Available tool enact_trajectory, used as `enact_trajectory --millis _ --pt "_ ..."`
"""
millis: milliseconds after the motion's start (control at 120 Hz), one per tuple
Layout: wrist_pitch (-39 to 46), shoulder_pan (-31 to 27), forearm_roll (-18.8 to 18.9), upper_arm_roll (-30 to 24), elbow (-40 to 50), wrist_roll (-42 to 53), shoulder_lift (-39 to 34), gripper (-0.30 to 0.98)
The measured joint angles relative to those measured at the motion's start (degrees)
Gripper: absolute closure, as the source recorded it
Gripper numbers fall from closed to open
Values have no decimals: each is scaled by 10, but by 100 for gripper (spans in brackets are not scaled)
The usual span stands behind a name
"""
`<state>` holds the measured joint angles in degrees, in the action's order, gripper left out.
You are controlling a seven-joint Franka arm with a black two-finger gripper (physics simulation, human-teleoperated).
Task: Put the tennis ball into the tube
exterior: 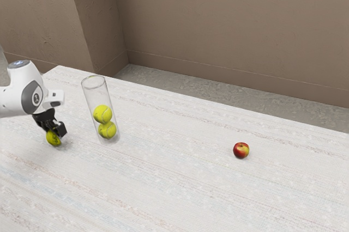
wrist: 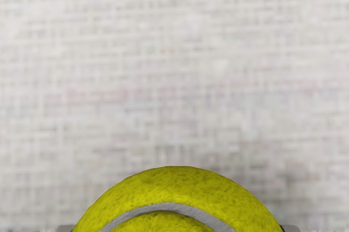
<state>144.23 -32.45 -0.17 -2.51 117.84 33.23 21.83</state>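
Note:
At the exterior view's left, my gripper (exterior: 55, 129) points down with its fingers against a tennis ball (exterior: 53, 138) from two sides, shut on it. The ball is at or just above the table; any small gap cannot be told. In the wrist view the held ball (wrist: 174, 194) bulges up from the lower edge, a grey finger edge touching it on each side. A clear tube (exterior: 96, 97) stands on the table to the right of the gripper in the exterior view, open at its top, with two tennis balls stacked inside.
A red and yellow apple (exterior: 241, 150) lies on the pale cloth-patterned table (exterior: 174, 188), well to the exterior view's right of the tube. Brown walls rise beyond the table's far edge.

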Motion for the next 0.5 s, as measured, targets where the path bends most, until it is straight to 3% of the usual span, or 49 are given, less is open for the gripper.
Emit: enact_trajectory --millis 100,317,500 --pt "-21 1 -4 -2 8 2 -40 31" --pt "-146 7 -20 -41 14 -14 -247 35" --pt "-221 29 -19 -79 -88 -38 -244 33"
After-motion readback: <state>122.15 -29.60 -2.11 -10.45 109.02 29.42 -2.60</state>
